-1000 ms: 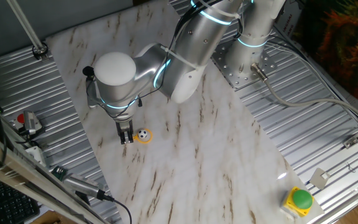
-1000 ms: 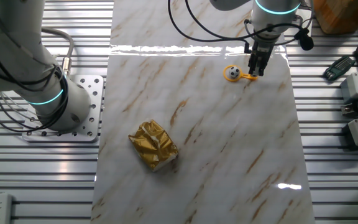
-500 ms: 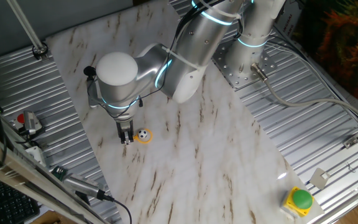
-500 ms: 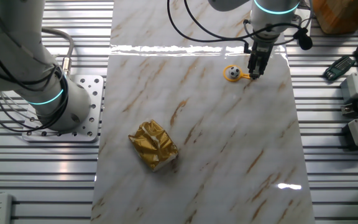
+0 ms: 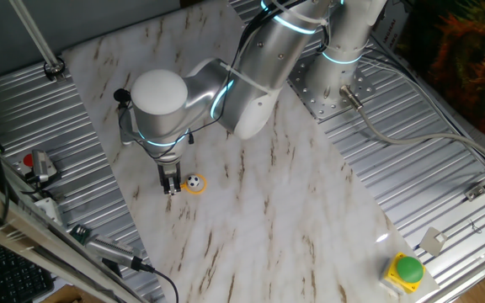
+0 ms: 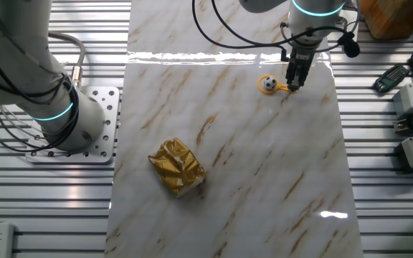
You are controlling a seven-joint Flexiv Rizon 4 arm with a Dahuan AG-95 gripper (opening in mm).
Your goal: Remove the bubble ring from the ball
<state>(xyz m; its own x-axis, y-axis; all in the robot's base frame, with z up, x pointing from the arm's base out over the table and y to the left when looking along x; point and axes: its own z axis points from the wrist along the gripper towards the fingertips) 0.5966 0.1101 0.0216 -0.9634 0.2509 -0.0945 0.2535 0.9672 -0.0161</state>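
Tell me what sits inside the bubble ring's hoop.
The ball sits inside the bubble ring, hoop around it on the marble. The gripper covers the handle's end, so its grip cannot be seen.

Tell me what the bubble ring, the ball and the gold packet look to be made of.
Bubble ring: probably plastic, a thin, evenly orange-yellow hoop. Ball: white with black patches; too small to tell the material. Gold packet: apparently metallic foil, crumpled with shiny creases.
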